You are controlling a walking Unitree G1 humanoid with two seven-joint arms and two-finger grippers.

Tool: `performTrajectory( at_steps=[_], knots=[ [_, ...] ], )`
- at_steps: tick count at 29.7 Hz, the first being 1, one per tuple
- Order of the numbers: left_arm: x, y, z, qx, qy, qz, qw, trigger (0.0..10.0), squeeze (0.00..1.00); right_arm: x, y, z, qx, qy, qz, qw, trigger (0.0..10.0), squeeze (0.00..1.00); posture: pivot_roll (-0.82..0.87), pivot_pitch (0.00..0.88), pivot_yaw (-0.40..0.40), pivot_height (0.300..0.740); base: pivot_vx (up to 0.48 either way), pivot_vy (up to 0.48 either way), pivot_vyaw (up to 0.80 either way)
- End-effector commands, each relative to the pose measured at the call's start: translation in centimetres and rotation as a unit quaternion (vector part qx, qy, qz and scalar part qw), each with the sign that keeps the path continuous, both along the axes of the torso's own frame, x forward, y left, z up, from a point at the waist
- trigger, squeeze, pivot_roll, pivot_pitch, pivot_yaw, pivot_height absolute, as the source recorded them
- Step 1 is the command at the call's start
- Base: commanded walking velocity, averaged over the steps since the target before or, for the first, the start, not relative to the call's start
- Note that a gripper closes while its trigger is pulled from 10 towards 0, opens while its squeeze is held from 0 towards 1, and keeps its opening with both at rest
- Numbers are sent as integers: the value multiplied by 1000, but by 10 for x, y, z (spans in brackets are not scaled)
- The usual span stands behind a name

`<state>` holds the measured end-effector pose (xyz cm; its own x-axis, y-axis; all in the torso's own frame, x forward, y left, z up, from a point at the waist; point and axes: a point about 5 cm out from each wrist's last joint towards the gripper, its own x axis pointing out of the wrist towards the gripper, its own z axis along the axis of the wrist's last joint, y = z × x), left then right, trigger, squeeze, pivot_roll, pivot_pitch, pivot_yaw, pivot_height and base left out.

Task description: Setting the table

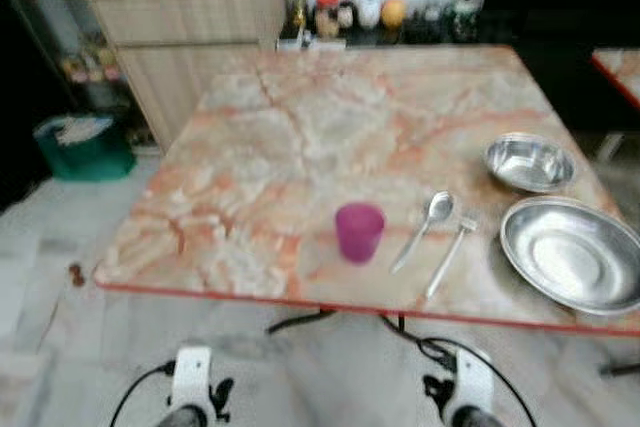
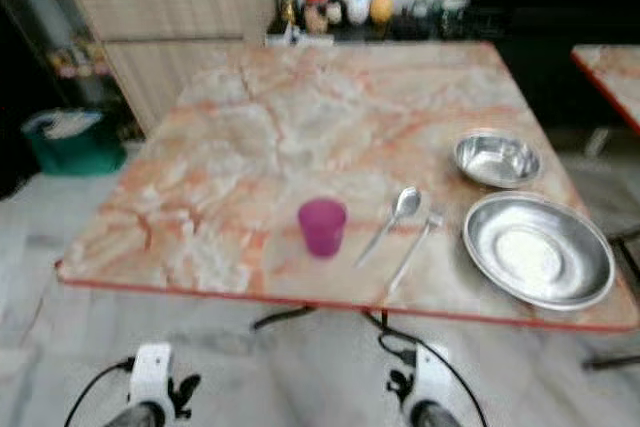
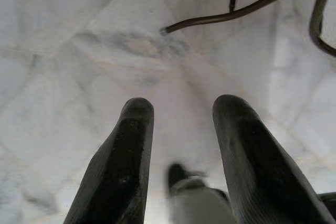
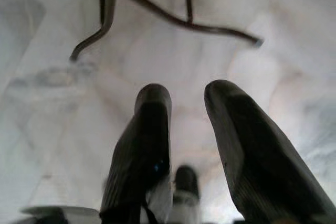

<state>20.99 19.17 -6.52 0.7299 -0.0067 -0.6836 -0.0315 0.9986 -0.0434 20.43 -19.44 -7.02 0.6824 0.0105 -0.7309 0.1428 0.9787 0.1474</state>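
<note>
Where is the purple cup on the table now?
The purple cup stands upright near the table's front edge, just left of the spoon and apart from it.

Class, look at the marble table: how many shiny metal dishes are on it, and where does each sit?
2. A small steel bowl sits near the table's right edge; a larger steel plate lies just nearer the robot, by the front right corner, right of the fork.

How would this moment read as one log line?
arms: idle, low | table: pink cup, spoon, fork, bowl, plate | nothing held
</note>
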Motion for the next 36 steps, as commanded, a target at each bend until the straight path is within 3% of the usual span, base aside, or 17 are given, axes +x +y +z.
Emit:
performTrajectory(
  at_steps=[1, 11, 24, 32, 36],
  knots=[
    [0, 7, 1, 11, 1, -2, 1000, 10000, 0, 0, 10, -2, 9, 1, 7, 1000, 10000, 0, -66, 0, 33, 740, 0, -334, 0],
    [3, 6, 3, 11, -5, -3, 1000, 10000, 0, 0, 12, -2, 11, 9, 14, 1000, 10000, 0, -68, 0, 33, 740, 0, -334, -154],
    [0, 9, 1, 11, -1, 8, 1000, 10000, 0, -3, 12, -3, 8, 6, 12, 1000, 10000, 0, -72, 0, 34, 740, 0, 0, -118],
    [-1, 10, 1, 9, -1, 10, 1000, 10000, 0, -1, 17, 0, 9, -31, 52, 998, 10000, 0, -83, 0, 23, 740, 0, 0, 0],
    [-4, 11, 0, 10, 5, 11, 1000, 10000, 0, -8, 4, 1, -2, -55, 48, 997, 10000, 0, -94, 0, 23, 740, 0, 0, 0]
  ],
)
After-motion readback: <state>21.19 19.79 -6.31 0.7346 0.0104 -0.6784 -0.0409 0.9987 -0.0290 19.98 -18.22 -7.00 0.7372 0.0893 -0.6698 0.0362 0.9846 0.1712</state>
